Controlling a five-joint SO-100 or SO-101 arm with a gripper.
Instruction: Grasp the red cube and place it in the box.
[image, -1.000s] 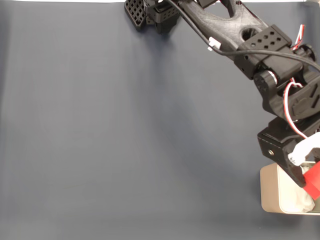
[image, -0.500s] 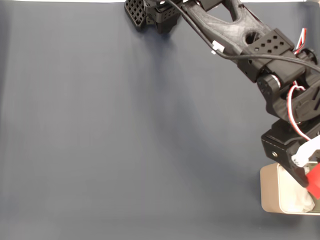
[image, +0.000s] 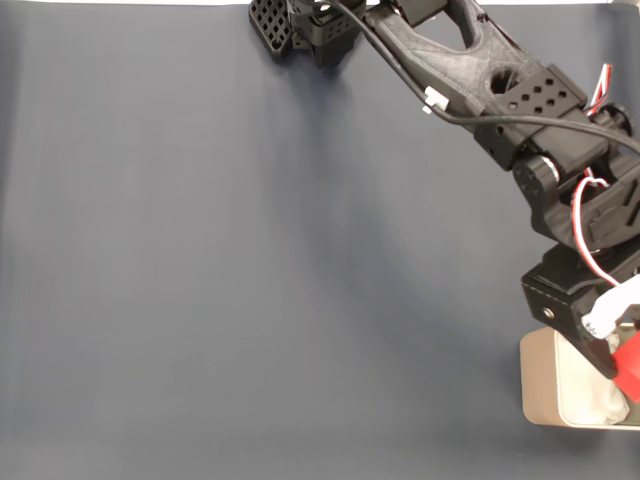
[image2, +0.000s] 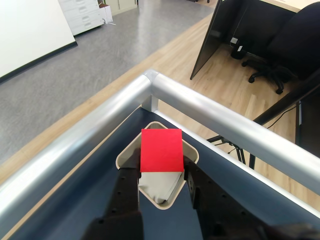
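Gripping the red cube (image2: 161, 150) from both sides, the 2 black fingers (image2: 127, 192) of the gripper (image2: 159, 172) stand narrowed onto it, one at each lower edge of the cube in the wrist view. The cube is held above the box (image2: 125, 157), its flat red face covering much of the opening; whether it touches the padding cannot be told. Under it, a grey-white soft lining (image2: 159, 186) shows inside the beige, round-cornered rim.

In the fixed view the cube (image: 628, 365) appears at the right edge of the picture, partly cut off, just over the box (image: 540, 385), which sits at the lower right corner of the dark blue-grey table (image: 250, 270). White padding (image: 612, 402) is visible within the box there. The gripper (image: 612, 350) hangs over the box's upper part, with a white part beside the cube.

The black arm (image: 470, 70) runs from its base at the top centre of the table diagonally down to the right, carrying a black cable and red and white wires near the wrist.

Beyond the box, the wrist view shows the table's silver metal rail (image2: 150, 90) meeting at a corner, then wooden flooring (image2: 200, 85), grey carpet (image2: 65, 75), a dark desk panel (image2: 235, 30) and a black office chair (image2: 280, 55).
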